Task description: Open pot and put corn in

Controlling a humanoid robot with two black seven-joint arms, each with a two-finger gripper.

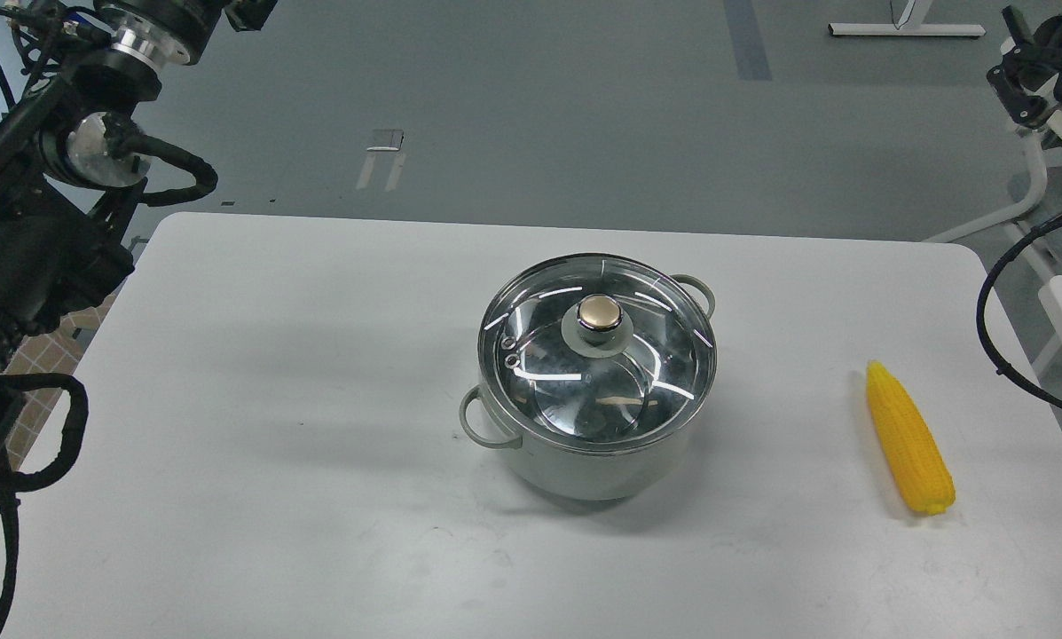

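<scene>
The pale grey-green pot [584, 470] stands in the middle of the white table, shut by a round glass lid [597, 355] with a gold knob [600, 312]. Its two loop handles stick out at front left and back right. The yellow corn [908, 437] lies flat on the table to the pot's right, pointed end away from me. My left gripper [251, 12] is raised at the top left, mostly cut off by the view's edge. My right gripper [1027, 75] hangs dark and small at the top right. Both are far from the pot and the corn.
The white table [300, 426] has rounded far corners and nothing else stands on it. Grey floor lies beyond it. A white frame [1032, 191] stands off the table's back right, and black cables loop down beside both arms.
</scene>
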